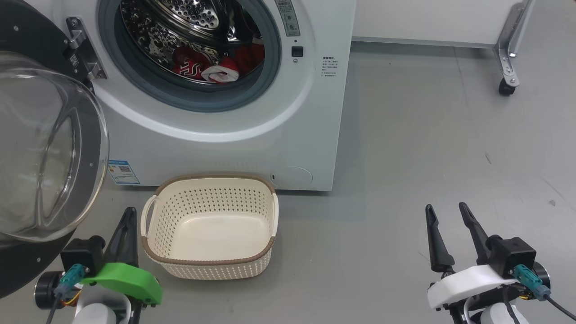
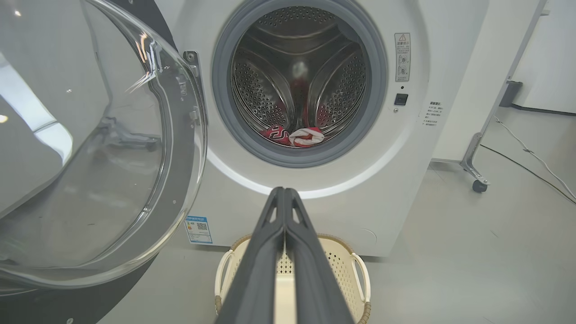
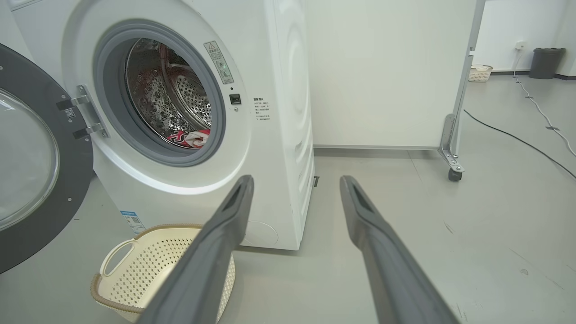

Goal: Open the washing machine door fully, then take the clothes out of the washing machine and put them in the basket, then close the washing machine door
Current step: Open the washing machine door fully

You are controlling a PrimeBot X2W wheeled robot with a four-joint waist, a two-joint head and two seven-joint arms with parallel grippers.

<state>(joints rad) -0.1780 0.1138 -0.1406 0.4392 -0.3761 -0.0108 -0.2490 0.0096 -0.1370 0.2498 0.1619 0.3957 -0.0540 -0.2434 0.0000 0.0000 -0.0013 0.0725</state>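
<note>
The washing machine door (image 1: 45,148) stands open, but the clothes (image 1: 207,67) lie in the drum (image 1: 180,27) and the basket (image 1: 211,270) is empty. Left gripper (image 1: 130,211) pinched closed on nothing, right gripper (image 1: 446,207) spread.

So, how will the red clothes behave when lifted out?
Probably floppy: the clothes lie crumpled in the washing machine, so they should drape and trail. Likely light, a small heap. They may drag over the grey gasket.

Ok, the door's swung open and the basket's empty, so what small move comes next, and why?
Probably open the left gripper: the clothes lie inside the washing machine, and the basket holds nothing. The left gripper is shut.
</note>
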